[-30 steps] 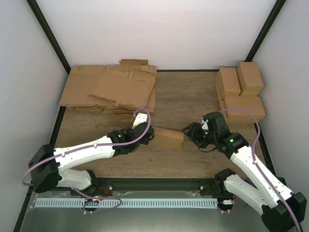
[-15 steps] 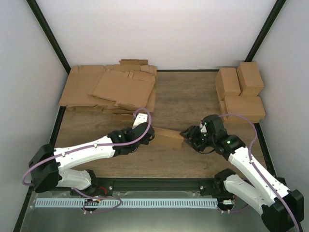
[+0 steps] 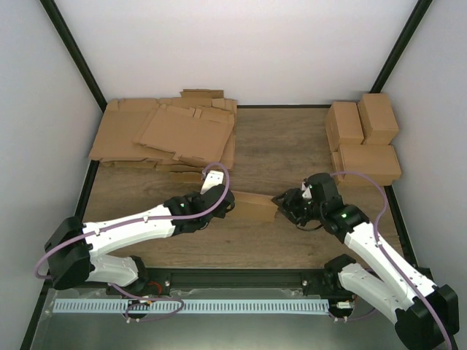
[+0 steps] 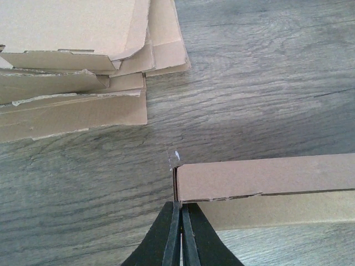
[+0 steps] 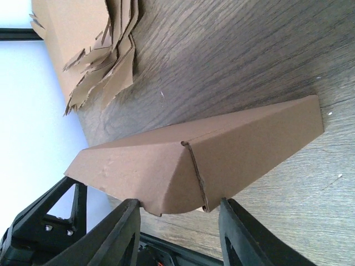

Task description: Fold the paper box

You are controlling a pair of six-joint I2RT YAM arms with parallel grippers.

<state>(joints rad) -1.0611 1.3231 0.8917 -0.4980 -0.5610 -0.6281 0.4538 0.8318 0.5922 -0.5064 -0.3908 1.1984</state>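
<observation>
Two hands on the paper box (image 3: pixel 254 206) right now, mid counter (image 3: pixel 284 146), box lying lengthwise between them. Left hand (image 4: pixel 178 219) pressed together at the left end, pinching what looks like a thin card edge. Right hand (image 5: pixel 177 202) spread around the right end, pads just beside the card, no clear clamp yet. Looks like the shaping step, more wedge than square so far. Next up, probably: squeeze the right end gently, open the left pinch, avoid crushing the creases.
</observation>
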